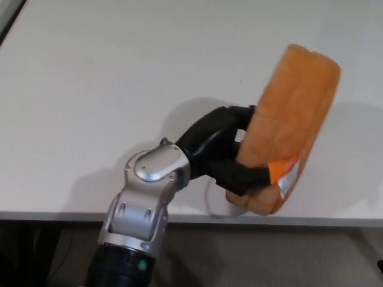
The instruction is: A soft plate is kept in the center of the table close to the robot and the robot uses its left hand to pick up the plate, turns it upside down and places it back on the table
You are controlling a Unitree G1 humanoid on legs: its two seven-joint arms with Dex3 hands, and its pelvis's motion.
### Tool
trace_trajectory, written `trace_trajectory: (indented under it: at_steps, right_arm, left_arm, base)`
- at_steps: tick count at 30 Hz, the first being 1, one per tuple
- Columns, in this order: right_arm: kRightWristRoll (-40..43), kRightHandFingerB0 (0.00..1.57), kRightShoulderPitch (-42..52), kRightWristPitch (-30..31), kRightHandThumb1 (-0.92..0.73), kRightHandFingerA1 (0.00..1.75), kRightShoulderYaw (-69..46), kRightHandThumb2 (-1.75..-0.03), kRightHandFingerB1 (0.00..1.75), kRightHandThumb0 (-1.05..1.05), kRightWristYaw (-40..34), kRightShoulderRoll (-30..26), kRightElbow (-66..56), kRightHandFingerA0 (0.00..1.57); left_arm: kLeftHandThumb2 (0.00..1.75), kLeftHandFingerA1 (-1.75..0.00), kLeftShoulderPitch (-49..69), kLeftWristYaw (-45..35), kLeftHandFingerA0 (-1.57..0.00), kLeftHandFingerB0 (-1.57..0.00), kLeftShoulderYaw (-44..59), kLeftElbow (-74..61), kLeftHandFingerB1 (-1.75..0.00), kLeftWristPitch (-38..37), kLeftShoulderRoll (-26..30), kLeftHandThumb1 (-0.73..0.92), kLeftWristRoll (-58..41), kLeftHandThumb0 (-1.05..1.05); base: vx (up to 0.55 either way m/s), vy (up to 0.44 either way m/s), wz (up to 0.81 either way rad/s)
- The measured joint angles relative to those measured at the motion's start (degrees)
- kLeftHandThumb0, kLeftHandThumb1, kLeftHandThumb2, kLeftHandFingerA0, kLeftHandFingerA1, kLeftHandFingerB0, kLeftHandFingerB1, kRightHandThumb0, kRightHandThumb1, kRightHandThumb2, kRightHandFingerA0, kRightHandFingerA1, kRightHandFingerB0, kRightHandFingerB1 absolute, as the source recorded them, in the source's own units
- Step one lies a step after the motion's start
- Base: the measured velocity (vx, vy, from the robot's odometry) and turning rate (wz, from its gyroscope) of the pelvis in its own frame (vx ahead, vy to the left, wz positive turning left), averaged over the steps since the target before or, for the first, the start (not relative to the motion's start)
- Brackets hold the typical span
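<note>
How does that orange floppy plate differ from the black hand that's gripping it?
The plate is orange, fuzzy-looking and soft; the left hand is black, smooth and hard-looking. The plate is one broad padded piece, tipped up on edge over the white table; the hand is split into thick fingers clamped on its lower rim. The plate bears a small tag; the hand none. Both are off the tabletop.

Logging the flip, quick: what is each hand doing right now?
Left hand: shut on the orange plate, held on edge.
Right hand: not in view.
</note>
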Motion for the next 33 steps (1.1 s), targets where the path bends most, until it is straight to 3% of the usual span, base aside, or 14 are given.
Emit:
trace_trajectory:
  at_steps: [2,3,5,6,12,13,14,15,26,33]
  right_arm:
    - [0.0,0.25,0.0,0.0,-0.92,0.42,0.0,-0.68,0.33,-0.8,0.0,0.0,0.0,0.38]
    - [0.0,0.18,0.0,0.0,-0.73,0.53,0.0,-1.08,0.46,-0.78,0.0,0.0,0.0,0.31]
    - [0.0,0.18,0.0,0.0,-0.73,0.53,0.0,-1.08,0.46,-0.79,0.0,0.0,0.0,0.31]
    - [0.0,0.24,0.0,0.0,-0.92,0.43,0.0,-0.68,0.33,-0.8,0.0,0.0,0.0,0.38]
    - [0.0,0.22,-0.2,0.0,-0.91,0.43,0.0,-0.67,0.34,-0.79,0.0,0.0,0.0,0.37]
    - [0.0,0.14,-0.2,0.0,-0.74,0.54,0.0,-1.08,0.46,-0.8,0.0,0.0,0.0,0.32]
    - [0.0,0.14,-0.2,0.0,-0.74,0.54,0.0,-1.08,0.46,-0.8,0.0,0.0,0.0,0.32]
    - [0.0,0.23,-0.2,0.0,-0.91,0.42,0.0,-0.68,0.33,-0.79,0.0,0.0,0.0,0.37]
    - [0.0,0.22,-0.3,0.0,-0.92,0.42,0.0,-0.68,0.33,-0.78,0.0,0.0,0.0,0.37]
    - [0.0,0.23,-0.4,0.0,-0.92,0.43,0.1,-0.68,0.34,-0.77,0.0,0.0,0.0,0.37]
  left_arm:
    - [0.81,-1.75,0.0,0.4,-0.95,-0.65,1.5,0.2,-1.75,0.4,0.0,0.47,-1.6,-0.21]
    - [0.85,-1.75,0.0,0.6,-0.95,-0.63,2.3,0.3,-1.75,0.5,0.0,0.47,-2.5,-0.18]
    - [0.86,-1.75,0.0,1.0,-0.97,-0.64,3.6,0.5,-1.75,0.8,0.0,0.45,-3.8,-0.15]
    - [0.84,-1.75,0.1,1.4,-0.97,-0.64,4.7,0.6,-1.75,1.0,0.0,0.45,-4.9,-0.14]
    - [0.87,-1.75,0.1,3.1,-0.96,-0.66,9.3,1.0,-1.75,1.6,-0.1,0.5,-9.5,-0.18]
    - [0.87,-1.75,0.1,3.4,-0.96,-0.65,9.9,1.0,-1.75,1.7,-0.1,0.51,-10.1,-0.2]
    - [0.87,-1.75,0.2,3.7,-0.96,-0.65,10.9,1.1,-1.75,1.8,-0.1,0.51,-11.1,-0.2]
    - [0.87,-1.75,0.2,3.9,-0.95,-0.64,11.3,1.1,-1.75,1.8,-0.1,0.51,-11.5,-0.2]
    - [0.85,-1.75,1.3,8.7,-0.96,-0.52,19.7,1.6,-1.75,2.2,-1.0,0.51,-19.9,-0.15]
    - [0.87,-1.75,2.7,12.7,-0.99,-0.61,25.4,1.8,-1.75,2.2,-2.1,0.46,-25.5,-0.13]
  base:
    - [0.0,0.0,0.0]
    - [0.0,0.0,0.0]
    - [0.0,0.0,0.0]
    - [0.0,0.0,0.0]
    - [0.0,0.0,0.0]
    - [0.0,0.0,0.0]
    - [0.0,0.0,0.0]
    - [0.0,0.0,0.0]
    - [0.0,0.0,0.0]
    - [0.0,0.0,0.0]
